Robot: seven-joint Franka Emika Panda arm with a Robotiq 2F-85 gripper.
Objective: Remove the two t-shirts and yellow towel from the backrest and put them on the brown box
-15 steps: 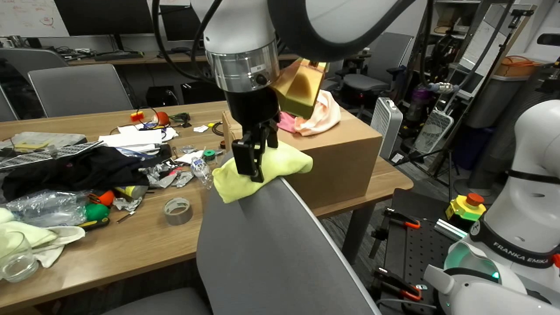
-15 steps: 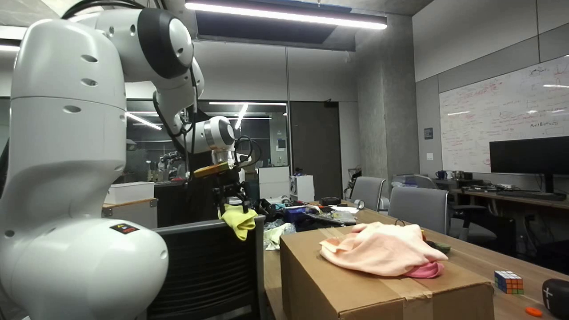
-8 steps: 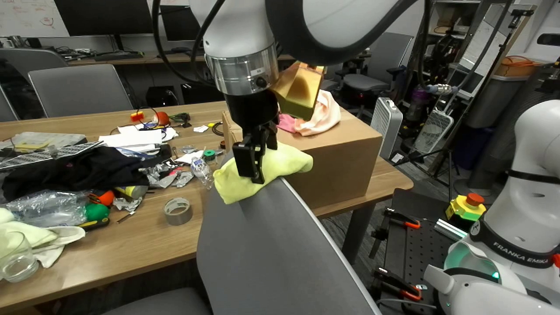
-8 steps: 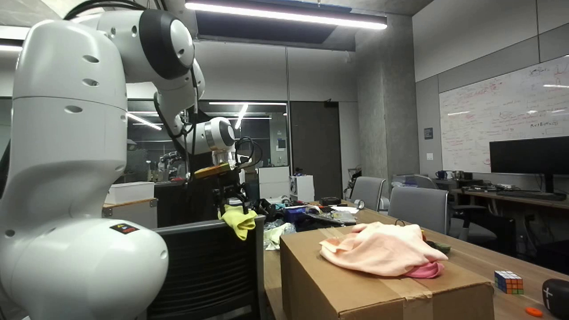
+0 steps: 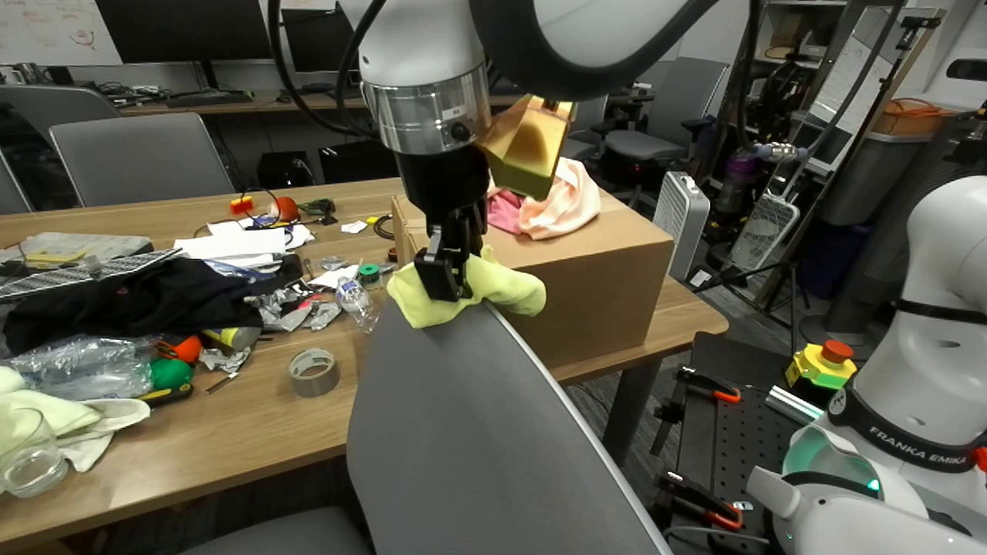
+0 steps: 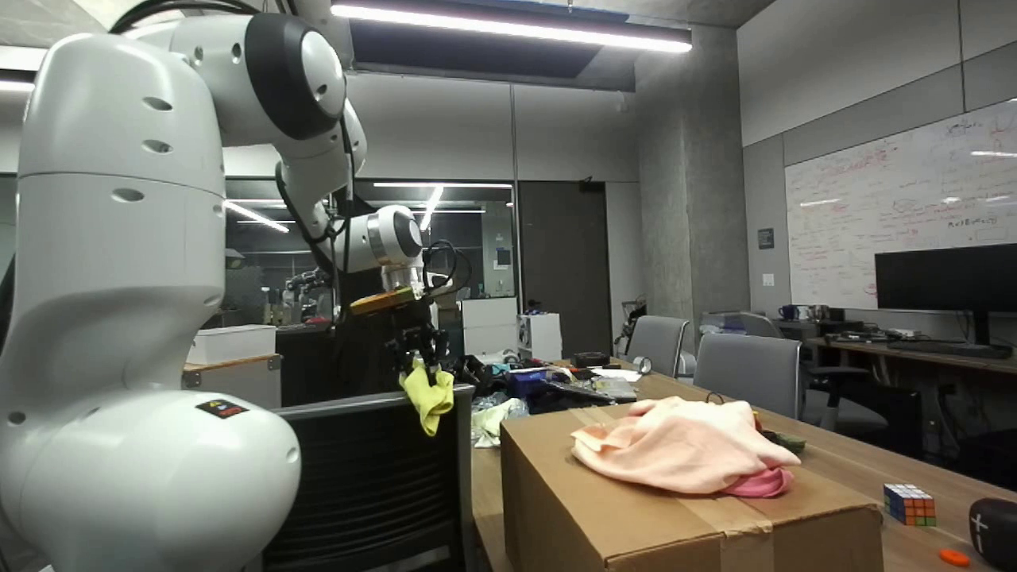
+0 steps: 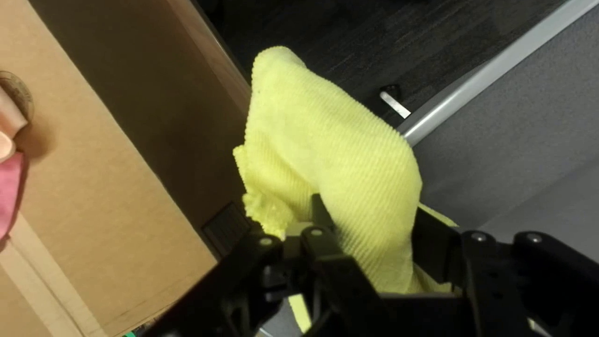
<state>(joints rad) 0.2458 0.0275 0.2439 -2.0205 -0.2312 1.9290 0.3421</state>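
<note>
Lime-yellow towel (image 7: 332,140) fills my claw (image 7: 372,222): the fingers press a thick fold of it from both sides, so I read them as clamped on that cloth. The towel sits over the top edge of the grey backrest (image 5: 455,432), just beside the brown box (image 6: 620,508), with one end hanging on the side that faces the box. Whether its underside touches the backrest at this moment, I can't tell. On top of the box lie the peach t-shirt (image 6: 683,445) and the pink t-shirt (image 6: 763,483), the pink one peeking out from beneath the peach. So I judge this to be the last pick of the three: both shirts delivered, only the towel's transfer left. The next move, I think, calls for a straight lift until the lower folds hang free of the backrest, then a swing across to above the box. I'd want enough height that the dangling end doesn't snag on the box's rim, and a release over its top.
</note>
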